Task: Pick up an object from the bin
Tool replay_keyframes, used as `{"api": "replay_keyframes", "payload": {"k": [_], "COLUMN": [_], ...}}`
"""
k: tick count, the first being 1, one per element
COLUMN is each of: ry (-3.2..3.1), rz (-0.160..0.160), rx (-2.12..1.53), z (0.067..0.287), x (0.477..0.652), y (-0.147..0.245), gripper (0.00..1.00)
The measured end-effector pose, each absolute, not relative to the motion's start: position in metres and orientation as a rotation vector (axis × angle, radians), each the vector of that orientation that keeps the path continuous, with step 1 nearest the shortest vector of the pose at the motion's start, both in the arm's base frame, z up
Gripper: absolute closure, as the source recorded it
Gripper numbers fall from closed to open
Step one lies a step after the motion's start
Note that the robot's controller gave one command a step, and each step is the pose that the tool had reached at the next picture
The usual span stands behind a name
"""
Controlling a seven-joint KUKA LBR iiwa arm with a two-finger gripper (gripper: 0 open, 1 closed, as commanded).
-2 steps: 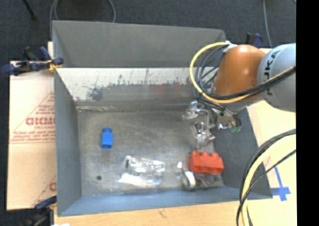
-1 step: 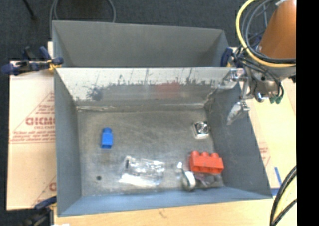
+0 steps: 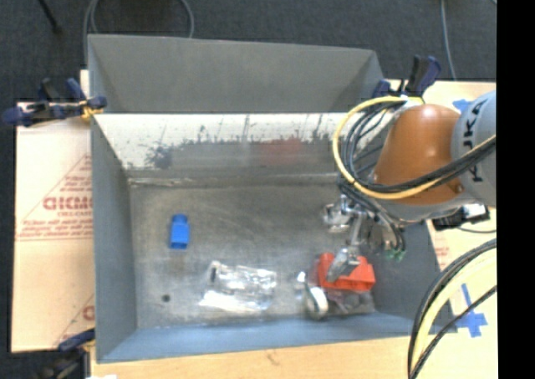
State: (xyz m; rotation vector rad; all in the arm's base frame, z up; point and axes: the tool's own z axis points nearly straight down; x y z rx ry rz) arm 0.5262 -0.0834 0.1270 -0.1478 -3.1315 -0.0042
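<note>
My gripper point(image 3: 346, 245) hangs low at the bin's front right, under the orange wrist cover. Directly below it lies a red-orange blocky thing point(image 3: 358, 277), and the gripper's metal end overlaps that thing's top left part. A small white and grey roundish piece point(image 3: 316, 300) lies against the red thing's lower left side. Whether the gripper touches the red thing cannot be told.
A crumpled clear plastic wrapper point(image 3: 241, 287) lies at the front middle of the bin floor. A small blue block point(image 3: 179, 232) sits alone at the left. The arm and its cables cover the bin's right wall.
</note>
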Motion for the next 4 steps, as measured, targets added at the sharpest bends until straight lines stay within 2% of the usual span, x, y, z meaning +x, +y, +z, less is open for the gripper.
{"api": "replay_keyframes", "payload": {"k": [1,2,3,4], "ry": [-3.143,-3.148,-3.121,-3.143], "rz": [0.009,0.005,0.000,0.000], "rx": [0.076,0.139,0.380,0.170], "z": [0.077,0.198,0.098,0.080], "x": [0.562,0.528,0.476,0.493], "y": [-0.024,-0.060,-0.055,-0.092], "gripper": [0.00,0.00,0.00,0.00]}}
